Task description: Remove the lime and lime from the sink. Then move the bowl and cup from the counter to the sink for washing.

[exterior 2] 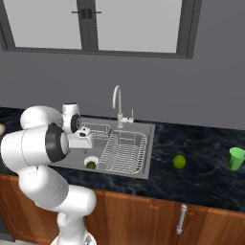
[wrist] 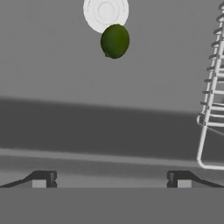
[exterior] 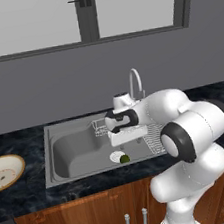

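In the sink (exterior: 69,150), beside the white drain (wrist: 105,12), lies the dark green lime (wrist: 114,41), small, firm, round and likely to roll, so I'd pinch it across its middle with my fingers (wrist: 111,179), now spread wide and empty above the basin.

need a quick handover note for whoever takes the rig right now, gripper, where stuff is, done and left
Gripper: open, holding nothing, above the sink floor, short of the dark lime.
Dark lime: on the sink floor, against the white drain, beside the wire rack.
Bright lime: on the counter right of the sink.
Cup: on the counter, far right.
Bowl: on the counter left of the sink.
Done: one lime out.
Left: take out the dark lime, then put bowl and cup into the sink.
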